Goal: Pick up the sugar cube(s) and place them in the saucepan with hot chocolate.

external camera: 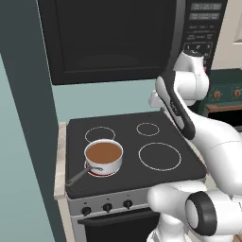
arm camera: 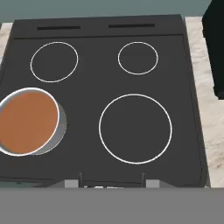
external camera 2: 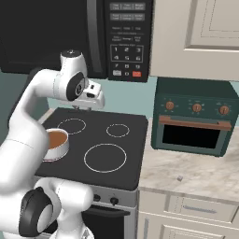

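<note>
The saucepan (external camera: 111, 164) stands on the front left burner of the black stovetop (external camera: 127, 142), its dark handle (external camera: 78, 177) pointing toward the front left. The reddish-brown hot chocolate (external camera: 103, 151) fills it. From above, the hand view shows the saucepan (arm camera: 62, 127) and hot chocolate (arm camera: 27, 121) at the left. A small pale sugar cube (external camera 2: 179, 178) lies on the counter right of the stove. My gripper (external camera 2: 85, 108) hangs high over the back of the stove, far from the cube. Its tips (arm camera: 112, 183) stand open with nothing between them.
A black microwave (external camera 2: 126, 37) hangs above the stove. A dark green toaster oven (external camera 2: 193, 122) stands on the marble counter (external camera 2: 205, 177) behind the cube. Stove knobs (external camera: 107, 206) line the front edge. A teal wall (external camera: 23, 142) rises at the left.
</note>
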